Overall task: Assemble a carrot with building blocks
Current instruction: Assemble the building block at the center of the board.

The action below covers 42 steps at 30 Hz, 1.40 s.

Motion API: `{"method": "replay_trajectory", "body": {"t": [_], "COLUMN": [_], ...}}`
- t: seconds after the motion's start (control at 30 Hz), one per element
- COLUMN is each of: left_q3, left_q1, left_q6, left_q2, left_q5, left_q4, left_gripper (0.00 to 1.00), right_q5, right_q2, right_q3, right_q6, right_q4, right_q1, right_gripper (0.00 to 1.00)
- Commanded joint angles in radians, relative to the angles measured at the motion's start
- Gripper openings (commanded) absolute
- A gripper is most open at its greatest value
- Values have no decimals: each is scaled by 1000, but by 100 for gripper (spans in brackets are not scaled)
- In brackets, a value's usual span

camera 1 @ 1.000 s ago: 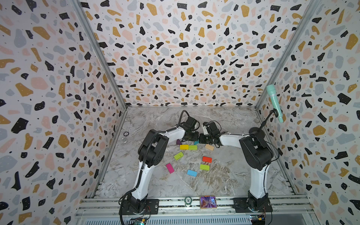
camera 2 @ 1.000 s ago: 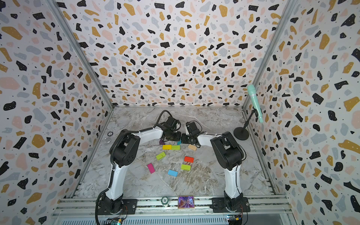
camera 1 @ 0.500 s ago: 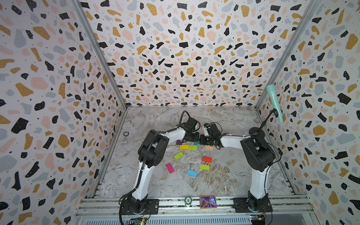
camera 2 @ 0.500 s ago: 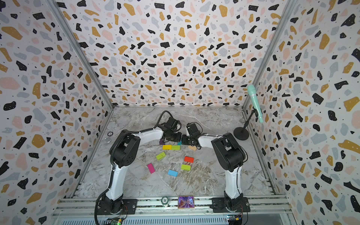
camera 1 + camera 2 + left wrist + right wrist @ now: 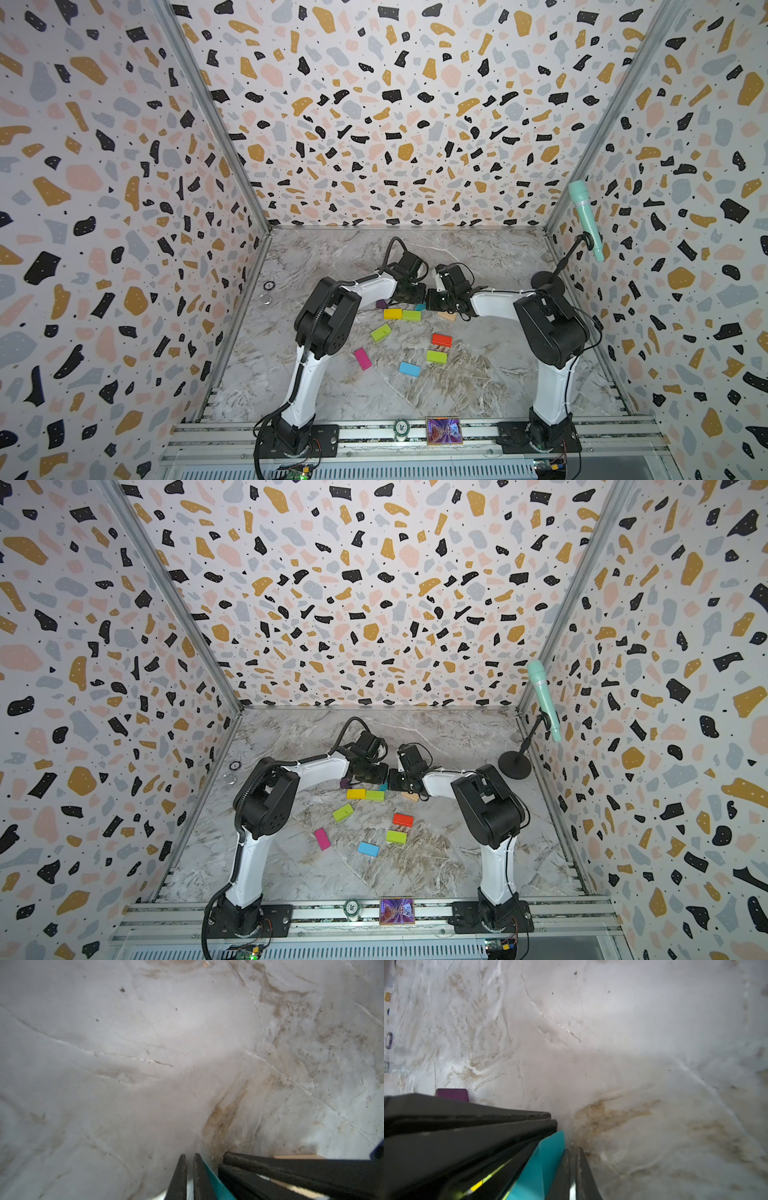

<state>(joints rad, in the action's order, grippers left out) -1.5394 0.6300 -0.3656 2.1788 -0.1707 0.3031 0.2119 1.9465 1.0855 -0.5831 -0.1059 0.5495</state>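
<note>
- Clenched on nothing, the left gripper [image 5: 190, 1157] sits low over the table [image 5: 478, 386], its closed fingers lying along one side of the teal wedge [image 5: 544, 1167].
- The right gripper [image 5: 573, 1151] is clenched and empty too. Its tips seem to rest against the wedge's other side, so the piece is hemmed in between the two.
- The carrot is barely begun. A yellow brick [image 5: 392, 313] and a green brick [image 5: 411, 315] lie touching end to end, with the purple wedge [image 5: 381, 304] just beyond the yellow one and the teal wedge just beyond the green one.
- A tan brick [image 5: 447, 316] lies just beside the right gripper, while the red brick [image 5: 441, 340], blue brick [image 5: 409, 368] and magenta brick [image 5: 363, 358] lie loose, well apart, nearer the arm bases.
- To my eye this is a nudge to seat the teal leaf. It wants short, slow pushes with the fingers kept low so the wedge slides rather than tips.
- One gripper should act as the stop while the other pushes.
- The risk is knocking the green brick away from the yellow one, or dragging the tan brick along.
</note>
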Motion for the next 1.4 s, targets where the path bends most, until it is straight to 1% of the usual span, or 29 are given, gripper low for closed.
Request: {"method": "replay_trajectory", "body": {"t": [0.0, 0.1, 0.2, 0.3, 0.33, 0.4, 0.43, 0.47, 0.53, 0.6, 0.7, 0.8, 0.87, 0.97, 1.03, 1.1, 1.27, 1.37], "left_q3": [22, -4, -54, -135, -163, -188, -183, -168, -125, -52, 118, 316, 435, 559, 600, 613, 581, 569], "left_q1": [8, 8, 6, -8, -17, -40, -55, -71, -99, -112, -113, -112, -106, -85, -56, -30, 4, 16], "left_q6": [-12, -15, -13, -13, -17, -29, -50, -68, -85, -84, -96, -153, -197, -246, -279, -301, -349, -376], "left_q2": [-12, -8, -10, -17, -24, -54, -81, -113, -180, -260, -393, -514, -578, -622, -621, -606, -546, -516], "left_q5": [16, 29, 65, 105, 119, 129, 135, 139, 150, 185, 242, 246, 256, 260, 273, 280, 278, 267], "left_q4": [22, 21, 28, 52, 63, 63, 48, 31, 16, 28, 49, 52, 53, 50, 57, 63, 84, 65], "left_gripper": [11, 11, 14, 24, 29, 31, 36, 42, 45, 49, 54, 58, 59, 60, 61, 62, 65, 66], "right_q5": [-12, -15, -16, -14, -8, -5, -8, -13, -20, -26, -22, -16, 0, 19, 38, 53, 87, 105], "right_q2": [-38, -42, -67, -118, -142, -192, -221, -247, -289, -327, -386, -435, -454, -456, -443, -429, -412, -408], "right_q3": [-17, -4, 2, -4, -11, -29, -39, -49, -66, -90, -156, -224, -259, -272, -267, -260, -272, -289], "right_q6": [-9, -6, -4, -3, -3, -1, 1, 0, 5, 6, -1, -19, -23, -13, 1, 14, 20, 19], "right_q4": [38, 42, 42, 41, 38, 30, 29, 30, 35, 41, 24, 0, -21, -32, -31, -31, -57, -78], "right_q1": [7, -3, -29, -62, -73, -89, -96, -101, -105, -104, -103, -105, -103, -104, -103, -106, -115, -124], "right_gripper": [10, 11, 13, 17, 21, 26, 30, 33, 38, 42, 47, 50, 51, 51, 51, 52, 51, 52]}}
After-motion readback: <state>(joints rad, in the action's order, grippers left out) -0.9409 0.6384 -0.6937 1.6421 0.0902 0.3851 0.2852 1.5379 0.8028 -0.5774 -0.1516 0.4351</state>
